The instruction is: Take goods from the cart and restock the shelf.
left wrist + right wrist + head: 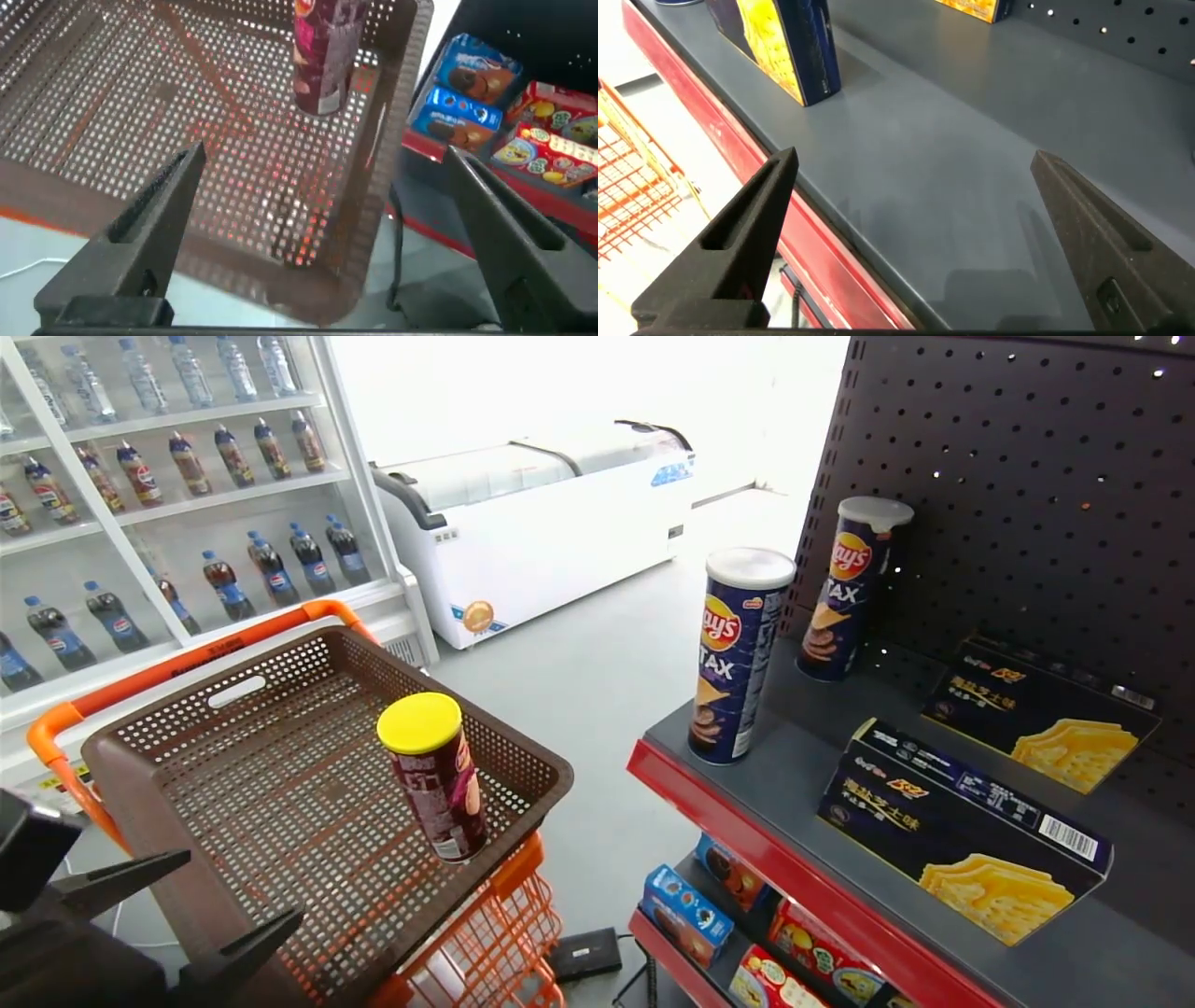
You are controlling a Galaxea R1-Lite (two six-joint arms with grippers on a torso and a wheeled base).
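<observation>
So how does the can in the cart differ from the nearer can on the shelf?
The cart can has a yellow lid and a dark red body; the nearer shelf can has a white lid and a blue body. The cart can stands in the brown basket, the nearer shelf can on the grey shelf. Both are upright tubes.
</observation>
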